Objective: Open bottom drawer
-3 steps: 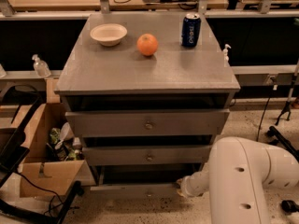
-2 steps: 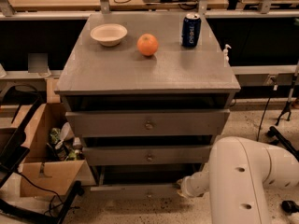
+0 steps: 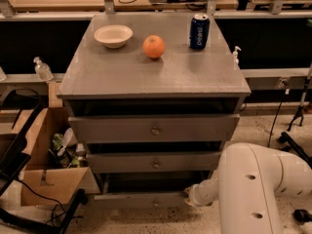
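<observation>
The grey cabinet (image 3: 146,77) has three drawers. The bottom drawer (image 3: 131,198) is the slim front at floor level, with a dark gap above it and a small knob (image 3: 156,203) at its centre. It stands out a little from the cabinet. The mid drawer (image 3: 122,162) and the top drawer (image 3: 117,129) also stand slightly out. My white arm (image 3: 253,189) reaches in from the lower right. My gripper (image 3: 188,193) is at the right end of the bottom drawer front, mostly hidden behind the wrist.
On the cabinet top stand a white bowl (image 3: 113,35), an orange (image 3: 154,47) and a blue can (image 3: 199,31). A cardboard box (image 3: 44,174) with clutter sits at the left on the floor. Cables and a stand foot (image 3: 292,140) lie at the right.
The bottom drawer front sits in the same place in the view as before. The arm has hardly moved.
</observation>
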`<state>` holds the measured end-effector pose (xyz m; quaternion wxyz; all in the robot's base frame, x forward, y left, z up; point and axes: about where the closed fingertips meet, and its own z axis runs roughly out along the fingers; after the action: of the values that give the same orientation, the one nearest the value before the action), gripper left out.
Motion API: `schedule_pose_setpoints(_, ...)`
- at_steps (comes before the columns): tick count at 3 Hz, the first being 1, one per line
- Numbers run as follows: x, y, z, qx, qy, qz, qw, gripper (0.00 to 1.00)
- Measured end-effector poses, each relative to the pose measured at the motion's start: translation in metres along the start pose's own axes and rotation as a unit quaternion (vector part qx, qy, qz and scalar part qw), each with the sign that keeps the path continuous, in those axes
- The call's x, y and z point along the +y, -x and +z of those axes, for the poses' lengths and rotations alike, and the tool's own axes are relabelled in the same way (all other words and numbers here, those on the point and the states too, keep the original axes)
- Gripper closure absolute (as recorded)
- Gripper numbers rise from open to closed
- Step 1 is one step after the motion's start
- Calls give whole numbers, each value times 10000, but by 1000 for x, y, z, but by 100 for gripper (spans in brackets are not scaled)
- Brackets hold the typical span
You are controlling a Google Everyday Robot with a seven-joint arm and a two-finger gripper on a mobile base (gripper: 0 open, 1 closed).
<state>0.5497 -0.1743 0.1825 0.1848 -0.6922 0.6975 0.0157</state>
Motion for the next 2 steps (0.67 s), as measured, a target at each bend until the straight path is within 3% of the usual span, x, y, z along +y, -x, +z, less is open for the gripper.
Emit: schedule_pose_setpoints(2, 0, 0, 0, 0, 0, 0, 10000, 100)
